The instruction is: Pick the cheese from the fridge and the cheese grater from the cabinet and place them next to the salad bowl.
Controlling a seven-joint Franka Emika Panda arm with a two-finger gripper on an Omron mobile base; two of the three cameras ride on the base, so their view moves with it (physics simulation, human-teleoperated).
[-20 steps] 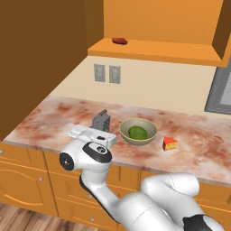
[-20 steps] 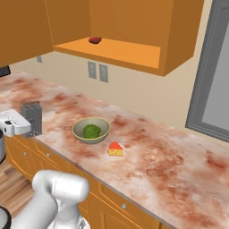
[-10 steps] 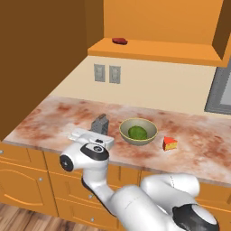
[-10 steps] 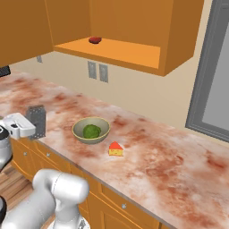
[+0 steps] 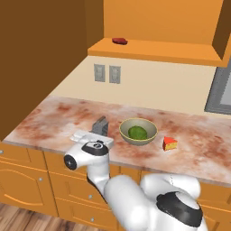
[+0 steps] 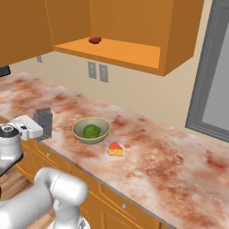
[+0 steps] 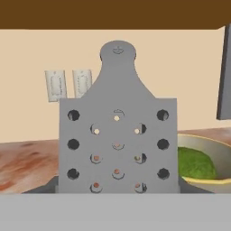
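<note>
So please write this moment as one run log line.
grey metal box grater: upright in gripper, left of beige salad bowl | yellow cheese wedge: right of bowl

Grey cheese grater (image 7: 117, 140) with dark round perforations. Beige-olive salad bowl (image 5: 138, 131), green leafy lump inside. Yellow-orange cheese (image 5: 170, 144), reddish rind edge. Mottled red-brown and cream counter (image 6: 170, 165). Orange cabinet (image 6: 120, 51), small dark red item (image 5: 119, 41) on shelf. Beige wall, pale grey outlets (image 5: 107, 74). Grey window (image 6: 214, 85).
</note>
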